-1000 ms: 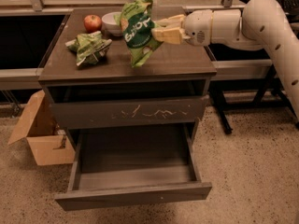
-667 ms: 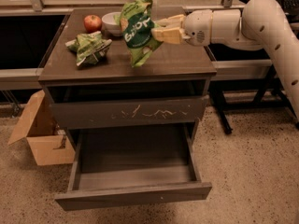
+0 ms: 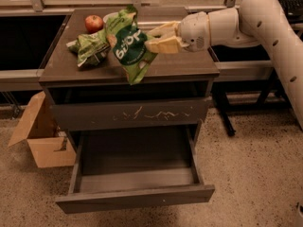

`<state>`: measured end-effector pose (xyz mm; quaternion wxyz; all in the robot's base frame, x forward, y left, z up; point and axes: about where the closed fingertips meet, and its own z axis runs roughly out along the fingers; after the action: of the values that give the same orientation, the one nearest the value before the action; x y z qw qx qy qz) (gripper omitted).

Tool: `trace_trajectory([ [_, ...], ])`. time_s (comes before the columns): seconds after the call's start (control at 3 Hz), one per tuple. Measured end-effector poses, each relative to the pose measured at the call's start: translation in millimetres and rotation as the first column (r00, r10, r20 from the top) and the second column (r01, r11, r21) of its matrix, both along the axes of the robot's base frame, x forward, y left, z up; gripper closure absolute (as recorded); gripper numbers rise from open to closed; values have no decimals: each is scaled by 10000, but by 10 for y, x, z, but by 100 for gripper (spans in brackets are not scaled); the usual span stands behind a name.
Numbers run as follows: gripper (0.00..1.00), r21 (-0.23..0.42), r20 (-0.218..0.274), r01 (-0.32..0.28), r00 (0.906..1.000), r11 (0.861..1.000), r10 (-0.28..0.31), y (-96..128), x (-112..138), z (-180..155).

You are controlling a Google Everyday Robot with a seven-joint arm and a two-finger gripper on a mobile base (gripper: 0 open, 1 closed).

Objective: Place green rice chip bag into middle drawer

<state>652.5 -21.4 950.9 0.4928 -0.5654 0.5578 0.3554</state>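
Bag's dropped a bit lower and drifted toward the front of the bench since a second ago, and the gripper came along with it. So now the green rice chip bag [image 3: 130, 51] hangs tilted from the gripper [image 3: 160, 39], with the jaws clamped on the bag's edge and its logo side facing the camera. Its bottom corner dangles down near the bench's front edge; can't tell if it's touching the top or not.

On the far side of the bag from the jaws there's a smaller pale-green bag [image 3: 90, 48] lying crumpled on the bench [image 3: 189, 65], and just behind that a red apple [image 3: 93, 22].

Straight below the jaws is a shut drawer front with pale scratches [image 3: 142, 113], and under that another drawer [image 3: 135, 200] is pulled all the way open, well apart from the bag.

Behind the jaws the white arm [image 3: 265, 22] stretches away and curves down the edge of the view. A cardboard box [image 3: 42, 145] sits on the floor beside the bench, on the far side from the arm.
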Motion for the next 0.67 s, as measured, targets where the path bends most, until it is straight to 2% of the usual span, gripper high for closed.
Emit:
trace_trajectory([
  [0.33, 100, -917, 19, -962, 9953, 9911, 967, 84, -359, -150],
  [0.67, 100, -1043, -368, -1760, 9842, 9789, 1730, 223, -606, -467],
])
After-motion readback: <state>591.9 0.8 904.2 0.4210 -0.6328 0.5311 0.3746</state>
